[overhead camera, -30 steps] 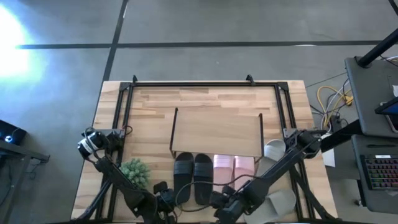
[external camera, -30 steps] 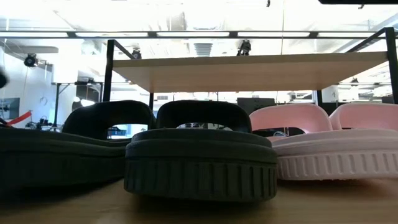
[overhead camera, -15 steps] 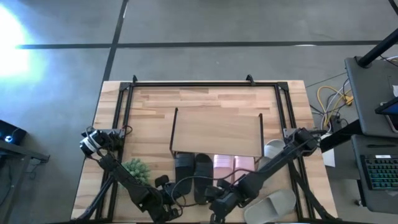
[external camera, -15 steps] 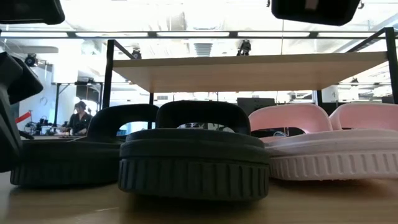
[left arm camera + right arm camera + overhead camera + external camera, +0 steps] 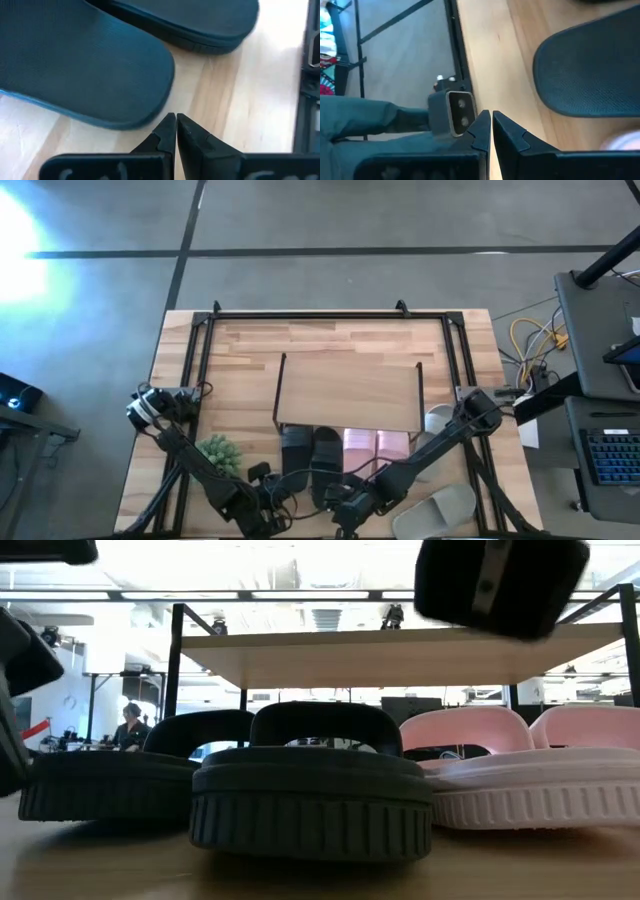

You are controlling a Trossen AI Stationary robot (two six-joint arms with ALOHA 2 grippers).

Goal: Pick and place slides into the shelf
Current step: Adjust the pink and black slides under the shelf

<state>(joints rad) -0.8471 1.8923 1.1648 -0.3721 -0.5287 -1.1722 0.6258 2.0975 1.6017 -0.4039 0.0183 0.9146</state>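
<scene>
The left gripper (image 5: 175, 119) is seen with its dark fingers pressed together, empty, just behind the rounded heel of a black slide (image 5: 85, 70) with a finely ribbed sole. The right gripper (image 5: 490, 117) is also closed on nothing, beside the other black slide (image 5: 592, 75). Compared with one second ago, the left black slide is pushed further under the light-wood shelf (image 5: 348, 392), next to the other black slide.

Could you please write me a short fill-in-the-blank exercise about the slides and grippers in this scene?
1. The left gripper has its fingers ____, gripping nothing.
2. The slides beside the black pair under the shelf are ____ in colour.
3. The small plant stands on the table's ____ side, seen from above.

Missing words: shut; pink; left
</scene>
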